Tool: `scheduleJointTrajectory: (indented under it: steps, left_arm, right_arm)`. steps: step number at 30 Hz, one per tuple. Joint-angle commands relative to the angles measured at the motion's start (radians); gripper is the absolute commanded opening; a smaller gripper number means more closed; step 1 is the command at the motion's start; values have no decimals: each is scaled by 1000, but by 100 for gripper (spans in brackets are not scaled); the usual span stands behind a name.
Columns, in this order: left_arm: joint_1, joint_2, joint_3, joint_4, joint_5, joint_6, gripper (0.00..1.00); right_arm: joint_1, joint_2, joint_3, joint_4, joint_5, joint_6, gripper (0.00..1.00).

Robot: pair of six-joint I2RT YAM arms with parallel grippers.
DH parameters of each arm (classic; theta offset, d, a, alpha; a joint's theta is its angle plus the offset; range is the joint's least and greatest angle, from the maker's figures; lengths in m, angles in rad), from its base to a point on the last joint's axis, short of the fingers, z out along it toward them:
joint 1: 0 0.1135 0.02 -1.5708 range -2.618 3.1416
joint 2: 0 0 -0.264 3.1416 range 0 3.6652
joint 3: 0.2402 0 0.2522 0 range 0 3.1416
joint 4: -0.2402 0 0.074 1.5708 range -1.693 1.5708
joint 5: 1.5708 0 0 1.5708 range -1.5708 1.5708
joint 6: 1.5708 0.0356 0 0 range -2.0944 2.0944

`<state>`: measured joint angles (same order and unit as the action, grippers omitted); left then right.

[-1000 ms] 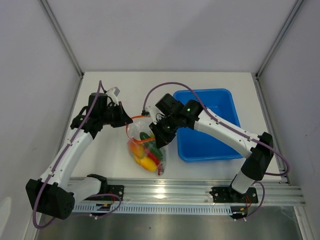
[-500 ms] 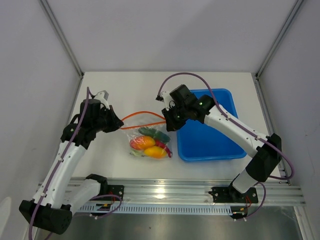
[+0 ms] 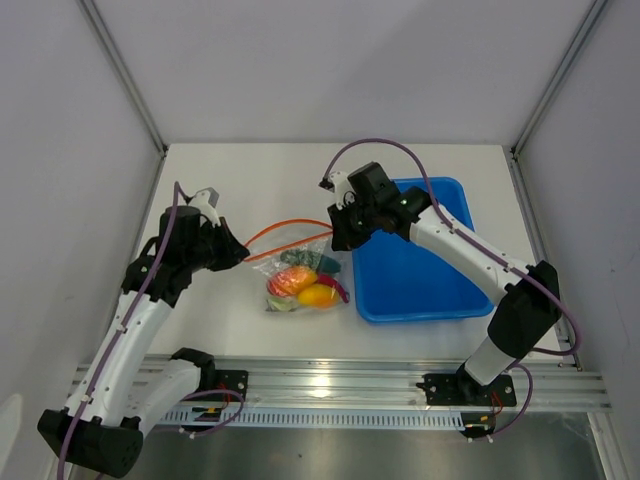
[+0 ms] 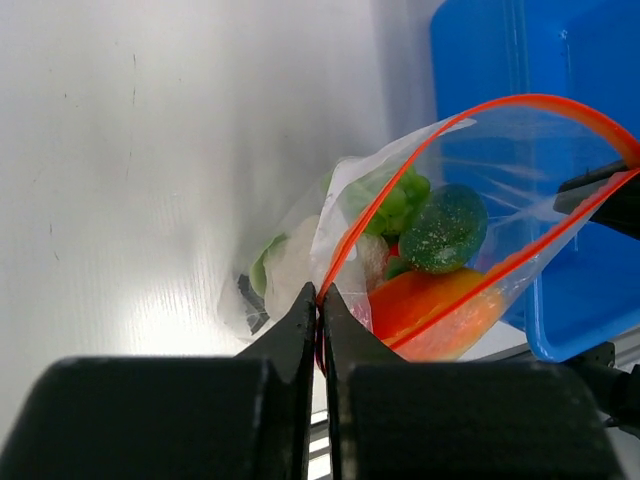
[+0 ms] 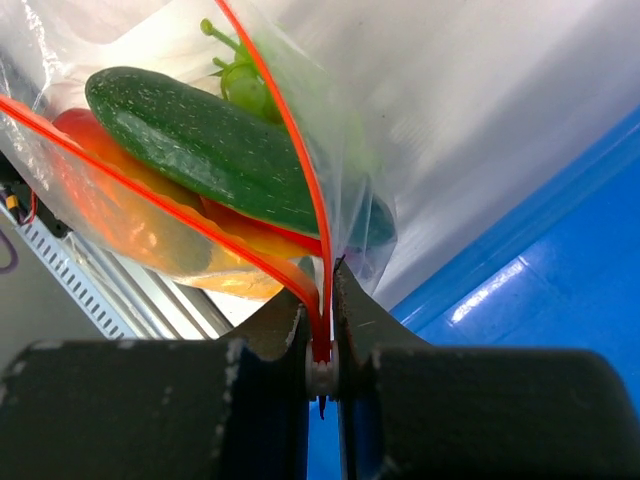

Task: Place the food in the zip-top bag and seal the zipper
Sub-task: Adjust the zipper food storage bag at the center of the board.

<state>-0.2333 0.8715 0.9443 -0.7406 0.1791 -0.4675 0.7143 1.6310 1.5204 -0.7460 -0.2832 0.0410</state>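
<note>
The clear zip-top bag [image 3: 300, 282] hangs between my two grippers over the table, its mouth stretched wide. The food lies inside: a dark green cucumber [image 5: 190, 140], orange-yellow pepper [image 4: 440, 305], green grapes [image 4: 385, 195] and a white piece [image 4: 295, 275]. The red-orange zipper [image 3: 290, 232] runs from one gripper to the other, its two strips apart in the middle. My left gripper [image 4: 321, 300] is shut on the zipper's left end. My right gripper [image 5: 322, 345] is shut on the zipper's right end, at the tray's left edge.
A blue rectangular tray [image 3: 420, 250] stands right of the bag, under the right arm. An aluminium rail [image 3: 400, 385] runs along the near table edge. Grey walls close in the table on three sides.
Both grippers have drawn apart, pulling the bag's mouth from a rounded opening into a long narrow one. The bag with the food still hangs between them.
</note>
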Motion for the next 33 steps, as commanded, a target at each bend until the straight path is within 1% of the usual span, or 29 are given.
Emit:
scheduleJointTrajectory:
  steps: [1, 2, 4, 5, 7, 8, 10, 11, 13, 14, 15, 16, 17, 18, 19, 20, 23, 25, 27, 30, 33]
  left_arm:
    - [8, -14, 19, 16, -9, 67, 4]
    - [8, -11, 25, 26, 9, 98, 14]
    - [8, 6, 53, 47, 31, 133, 24]
    - [8, 14, 69, 72, 46, 176, 33]
    - [8, 23, 93, 102, 94, 220, 41]
    - [8, 23, 111, 131, 102, 252, 50]
    - [8, 27, 123, 161, 123, 280, 61]
    - [8, 30, 142, 187, 135, 306, 70]
    - [8, 41, 152, 220, 190, 328, 75]
    - [8, 44, 159, 265, 226, 355, 78]
    - [8, 47, 162, 285, 261, 369, 79]
    - [8, 60, 166, 308, 378, 407, 83]
    - [6, 69, 168, 335, 461, 437, 88]
    - [2, 76, 166, 380, 540, 464, 90]
    - [-12, 84, 166, 398, 653, 504, 90]
    - [-21, 105, 166, 415, 692, 550, 91]
    - [-43, 150, 157, 501, 828, 593, 91]
    - [-58, 175, 148, 564, 867, 606, 91]
    - [-78, 221, 149, 578, 916, 619, 91]
    - [-110, 271, 149, 575, 918, 667, 91]
    - [-115, 306, 114, 642, 927, 658, 91]
  right_arm:
    - [-27, -29, -38, 20, -25, -19, 0]
    - [-27, -48, -49, 34, -40, -32, 0]
    - [-27, -59, -68, 39, -80, -36, 0]
    - [-24, -60, -68, 39, -106, -64, 0]
    - [-21, -59, -63, 37, -125, -73, 0]
    - [-19, -56, -57, 33, -131, -82, 0]
    - [-18, -45, -49, 22, -128, -90, 0]
    - [-16, -40, -43, 13, -120, -93, 0]
    - [-13, -37, -39, 2, -114, -99, 0]
    - [-10, -39, -39, -1, -106, -101, 0]
    - [-9, -40, -37, -4, -103, -101, 0]
    - [-7, -42, -35, -10, -103, -101, 0]
    - [-6, -40, -35, -13, -102, -99, 0]
    - [-4, -40, -35, -15, -105, -99, 0]
    - [-3, -42, -35, -19, -108, -98, 0]
    - [-3, -42, -35, -21, -109, -98, 0]
    - [5, -42, -31, -29, -114, -98, 0]
    - [8, -42, -23, -32, -117, -96, 0]
    - [14, -39, -16, -35, -122, -95, 0]
    - [19, -40, -11, -41, -126, -95, 0]
    - [25, -42, -11, -38, -126, -92, 0]
